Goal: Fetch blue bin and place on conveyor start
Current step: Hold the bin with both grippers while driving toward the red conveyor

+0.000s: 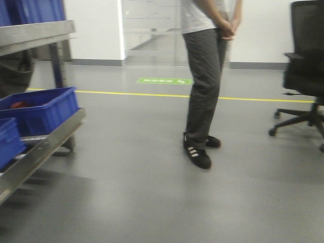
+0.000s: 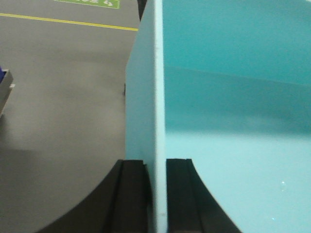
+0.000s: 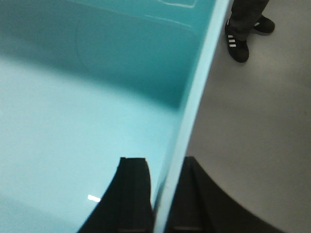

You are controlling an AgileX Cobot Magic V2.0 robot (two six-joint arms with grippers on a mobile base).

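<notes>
The blue bin fills both wrist views as a pale turquoise tub held over the grey floor. In the left wrist view my left gripper is shut on the bin's left wall, one black finger outside and one inside. In the right wrist view my right gripper is shut on the right wall of the blue bin, with one finger inside the tub and the other outside. The bin's inside shows nothing in it. The conveyor start is out of view.
A person stands ahead in mid-floor, shoes close to the bin's right side. A steel rail at the left carries dark blue ribbed bins. A black office chair stands at the right. A yellow floor line crosses ahead.
</notes>
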